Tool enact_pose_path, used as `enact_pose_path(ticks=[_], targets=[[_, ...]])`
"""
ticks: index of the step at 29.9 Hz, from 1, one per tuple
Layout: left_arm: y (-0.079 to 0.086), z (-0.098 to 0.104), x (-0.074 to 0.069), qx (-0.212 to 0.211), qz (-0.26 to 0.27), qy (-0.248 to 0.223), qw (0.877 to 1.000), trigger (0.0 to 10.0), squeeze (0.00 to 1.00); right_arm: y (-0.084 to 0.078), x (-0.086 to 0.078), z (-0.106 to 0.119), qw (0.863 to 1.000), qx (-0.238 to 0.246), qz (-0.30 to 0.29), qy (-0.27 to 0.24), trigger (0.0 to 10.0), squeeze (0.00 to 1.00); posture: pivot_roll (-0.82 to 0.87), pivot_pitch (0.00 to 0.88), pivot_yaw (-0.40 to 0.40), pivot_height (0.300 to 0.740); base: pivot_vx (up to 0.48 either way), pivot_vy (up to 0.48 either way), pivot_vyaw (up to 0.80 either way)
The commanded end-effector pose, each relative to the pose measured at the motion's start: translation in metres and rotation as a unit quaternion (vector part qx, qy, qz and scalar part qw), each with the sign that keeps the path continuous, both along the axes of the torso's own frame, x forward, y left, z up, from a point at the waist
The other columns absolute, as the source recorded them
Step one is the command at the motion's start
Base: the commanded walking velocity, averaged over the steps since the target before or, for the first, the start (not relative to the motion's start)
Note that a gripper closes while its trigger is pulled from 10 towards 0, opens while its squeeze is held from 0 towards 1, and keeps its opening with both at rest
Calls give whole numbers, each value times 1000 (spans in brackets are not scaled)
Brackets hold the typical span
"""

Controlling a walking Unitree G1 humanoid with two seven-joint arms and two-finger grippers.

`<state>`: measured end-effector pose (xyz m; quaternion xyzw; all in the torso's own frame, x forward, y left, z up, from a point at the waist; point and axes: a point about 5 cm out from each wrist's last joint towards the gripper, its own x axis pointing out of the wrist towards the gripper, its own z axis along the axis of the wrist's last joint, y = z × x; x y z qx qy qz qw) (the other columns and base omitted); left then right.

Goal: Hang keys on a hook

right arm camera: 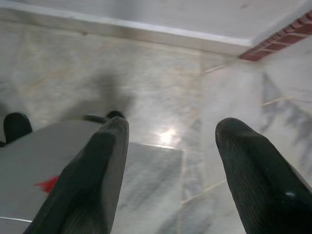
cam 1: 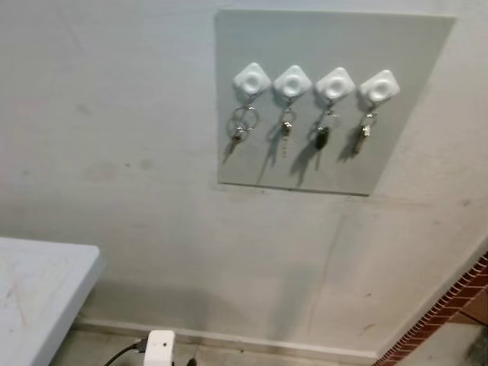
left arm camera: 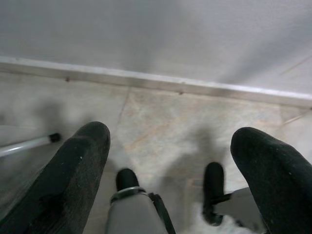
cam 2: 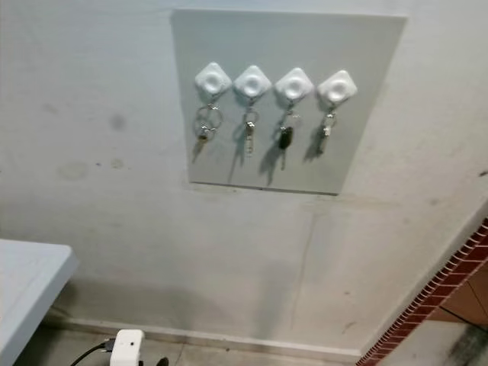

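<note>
Left eye view: hanging in the upper middle of the frame, a grey board [cam 1: 328, 152] on a pale wall [cam 1: 152, 229]. Sitting in a row on the board, four white hooks [cam 1: 251, 78], each one holding keys [cam 1: 242, 126]: rings on the first hook, a thin key [cam 1: 286, 131] on the second, a black-topped key [cam 1: 322, 139] on the third, a small key [cam 1: 365, 131] on the fourth. Poking in at lower left, the corner of a white table [cam 1: 46, 290]. Sitting at the bottom edge, the white housing of the left gripper with a black cord. Running up the lower right corner, red bricks [cam 1: 442, 313].

Right eye view: showing the same board, hooks and keys, all sitting a bit more to the left.

Left wrist view: pointing down at a stone floor [left arm camera: 161, 122] and a pale baseboard [left arm camera: 146, 78] near the top. Standing wide apart and holding nothing, the left gripper [left arm camera: 195, 156] with its black fingers [left arm camera: 78, 170].

Right wrist view: hanging over shiny floor tiles [right arm camera: 195, 97], the right gripper [right arm camera: 170, 161], fingers [right arm camera: 97, 170] spread apart and gripping nothing. Peeking in at upper right, the bricks again.
</note>
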<state>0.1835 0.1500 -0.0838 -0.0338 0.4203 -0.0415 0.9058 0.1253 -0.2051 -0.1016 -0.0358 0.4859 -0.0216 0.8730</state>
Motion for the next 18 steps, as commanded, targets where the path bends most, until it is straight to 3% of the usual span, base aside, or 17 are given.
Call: enact_pose_path(ticks=[1,18], targets=[[9,-2,-4,14,3,11,1000,10000,0,5,3,0,1000,8,0,-3,10000,0,-28,0,-14,740,0,-356,0],[13,-3,-7,18,6,17,1000,10000,0,6,-2,-2,1000,12,-5,7,10000,0,-24,0,-11,740,0,-389,0]])
